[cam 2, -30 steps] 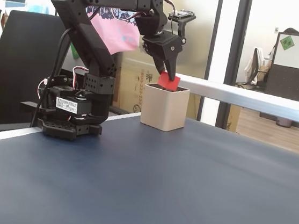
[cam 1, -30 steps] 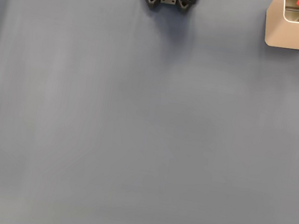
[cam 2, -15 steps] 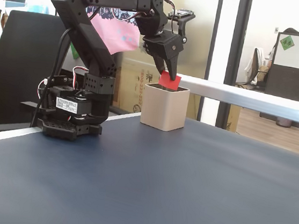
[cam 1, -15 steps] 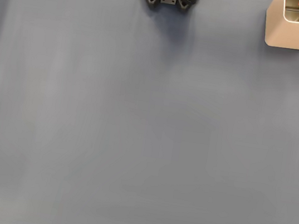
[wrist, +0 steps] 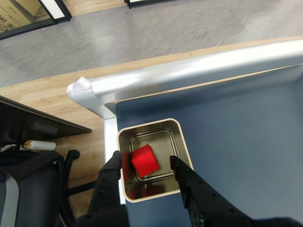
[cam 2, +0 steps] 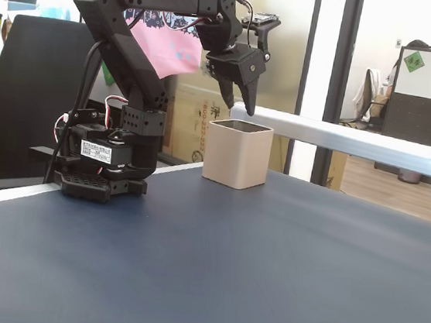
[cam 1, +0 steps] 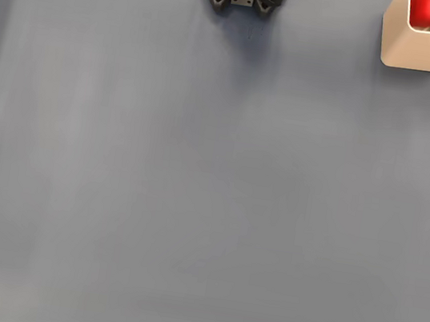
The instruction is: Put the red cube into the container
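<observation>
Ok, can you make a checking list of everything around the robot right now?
Surface: dark blue table mat, flat and bare.
Job's things: red cube inside the container, free of the fingers; the tan tin stands upright near the table's back corner.
Clutter: nothing seen.
Grippers: gripper open, hanging just above the tin's mouth.
Cables: thin wires run along the black arm and down to its base.
Surroundings: silver table rail, office chair, glass partitions, wooden floor.

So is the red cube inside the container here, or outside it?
Inside. The wrist view shows the red cube within the container walls, between the open fingers of the gripper, which are clear of it.
</observation>
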You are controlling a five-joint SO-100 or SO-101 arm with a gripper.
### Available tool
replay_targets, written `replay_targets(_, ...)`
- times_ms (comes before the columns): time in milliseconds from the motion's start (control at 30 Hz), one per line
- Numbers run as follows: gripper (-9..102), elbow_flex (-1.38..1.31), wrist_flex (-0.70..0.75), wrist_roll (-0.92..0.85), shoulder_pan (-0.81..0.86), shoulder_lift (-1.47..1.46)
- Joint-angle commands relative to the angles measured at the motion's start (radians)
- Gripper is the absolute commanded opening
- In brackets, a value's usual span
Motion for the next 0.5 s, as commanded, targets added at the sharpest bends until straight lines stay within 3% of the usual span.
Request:
replay_targets(0,27,-0.081,-0.020,-0.017,0.009,-0.002)
replay_targets(467,29,-0.094,-0.048,-0.064,0.017,-0.026)
